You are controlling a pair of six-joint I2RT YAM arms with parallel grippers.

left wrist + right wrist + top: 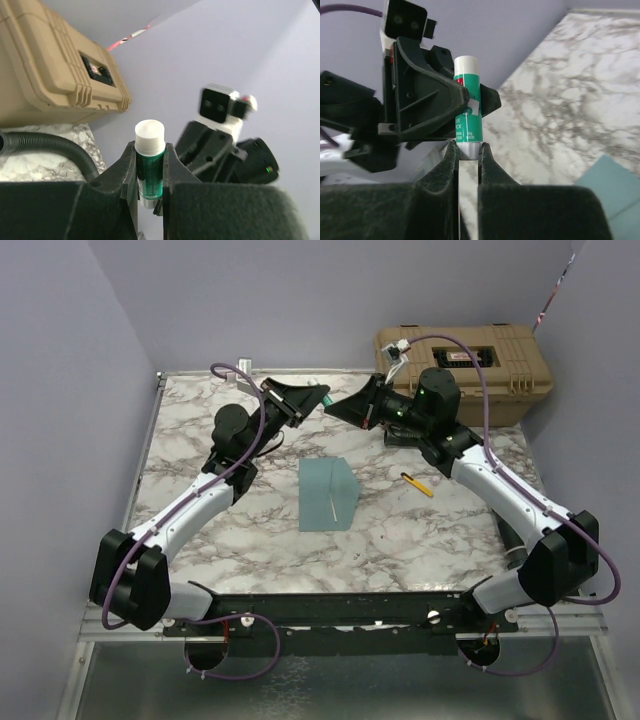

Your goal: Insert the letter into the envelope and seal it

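The teal envelope lies flat in the middle of the marble table, its flap open to the right, with a thin pale line on it; its corner shows in the right wrist view. The letter is out of view. Both grippers meet in the air above the table's far side. My left gripper is shut on the green body of a glue stick with white ends. My right gripper is shut on the stick's grey-white end, fingertips pressed to both sides.
A tan hard case stands at the back right, on the table. A small yellow and black pen-like object lies right of the envelope. Purple-grey walls close in the left and back.
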